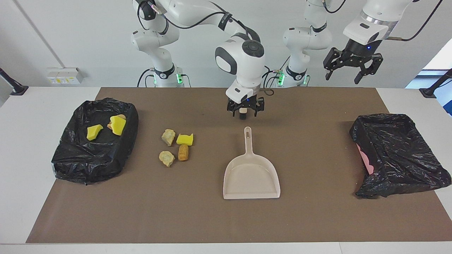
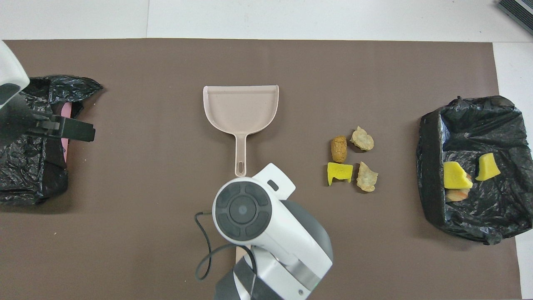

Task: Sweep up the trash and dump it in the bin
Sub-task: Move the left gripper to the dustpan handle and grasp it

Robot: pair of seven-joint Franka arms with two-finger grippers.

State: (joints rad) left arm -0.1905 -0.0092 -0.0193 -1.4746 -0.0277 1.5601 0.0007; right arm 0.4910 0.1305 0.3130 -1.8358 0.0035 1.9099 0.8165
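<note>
Several trash pieces lie loose on the brown mat: a yellow sponge bit (image 1: 185, 139) (image 2: 339, 173), two pale beige lumps (image 1: 168, 137) (image 1: 166, 158) and an orange-brown stub (image 1: 183, 152) (image 2: 339, 148). The bin (image 1: 76, 160) (image 2: 431, 196), lined with a black bag, stands toward the right arm's end and holds two yellow sponge bits (image 1: 94, 132) (image 2: 456, 176) and a pale lump. The beige dustpan (image 1: 251, 176) (image 2: 240, 109) lies flat mid-mat, its handle pointing at the robots. My right gripper (image 1: 244, 113) hangs open and empty above the mat just off the handle's end. My left gripper (image 1: 348, 72) waits open, high up.
A second black-bagged container (image 1: 399, 151) (image 2: 29, 175) with something pink showing at its side stands toward the left arm's end. The brown mat (image 1: 317, 218) covers most of the white table.
</note>
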